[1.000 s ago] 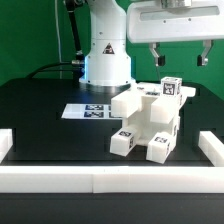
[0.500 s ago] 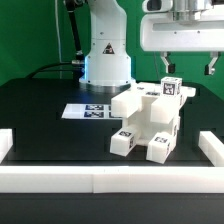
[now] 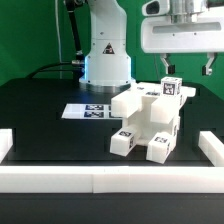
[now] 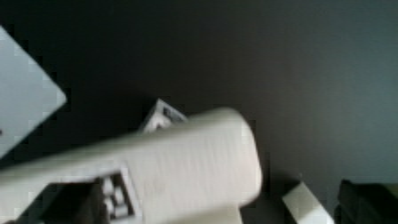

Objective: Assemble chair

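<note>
Chair (image 3: 150, 122): the white blocky assembly sits on the black counter (image 3: 40, 110), a little toward the exterior view's right, with chunky blocks stacked and joined and tags showing on several faces. It looks largely put together, though I cannot tell which parts are fully seated.

Hand (image 3: 189, 62): it hangs just above the chair's right side, fingers apart at full spread, holding nothing and close to the chair's top parts.

Wrist view: blurred; a pale rounded block of the chair (image 4: 160, 165) with a tag on its face fills the near field, dark counter behind it.

Step in hand: judged as hovering between moves, either lining up for another push or grasp on the chair or pulling clear of it.

How to do it well: come straight down over the block meant to be gripped, fingers square to its flat faces, so neither tip clips the upright tagged piece (image 3: 171, 88) at the top.

Risk: a slanted approach could nudge the whole chair across the counter, since nothing visible braces it.

Surroundings: the marker board (image 3: 85, 111) lies flat just beside the chair; the white border wall (image 3: 100, 181) runs along the near edge.
</note>
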Robot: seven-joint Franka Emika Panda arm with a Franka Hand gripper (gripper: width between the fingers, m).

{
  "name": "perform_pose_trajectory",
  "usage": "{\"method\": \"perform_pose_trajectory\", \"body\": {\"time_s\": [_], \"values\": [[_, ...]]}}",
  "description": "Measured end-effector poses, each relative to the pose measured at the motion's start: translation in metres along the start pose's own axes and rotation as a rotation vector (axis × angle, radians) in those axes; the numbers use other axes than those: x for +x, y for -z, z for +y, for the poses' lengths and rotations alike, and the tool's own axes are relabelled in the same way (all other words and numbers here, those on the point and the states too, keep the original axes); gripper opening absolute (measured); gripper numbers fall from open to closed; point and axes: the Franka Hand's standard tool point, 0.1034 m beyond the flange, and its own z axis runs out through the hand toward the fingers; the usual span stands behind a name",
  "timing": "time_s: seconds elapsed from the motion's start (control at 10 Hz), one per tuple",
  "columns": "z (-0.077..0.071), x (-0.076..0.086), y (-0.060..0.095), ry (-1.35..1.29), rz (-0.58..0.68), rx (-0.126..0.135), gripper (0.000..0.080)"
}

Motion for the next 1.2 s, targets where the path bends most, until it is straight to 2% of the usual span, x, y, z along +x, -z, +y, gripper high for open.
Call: {"method": "perform_pose_trajectory", "body": {"time_s": [0.2,0.5,0.6,1.2], "values": [[-0.001,-0.026,-0.018,0.003,0.001,-0.024,0.0649],[0.001,-0.033,-0.031,0.031,0.010,-0.042,0.0649],[0.001,-0.030,-0.035,0.030,0.010,-0.048,0.0649],[0.008,0.005,-0.032,0.138,0.030,-0.043,0.0649]]}}
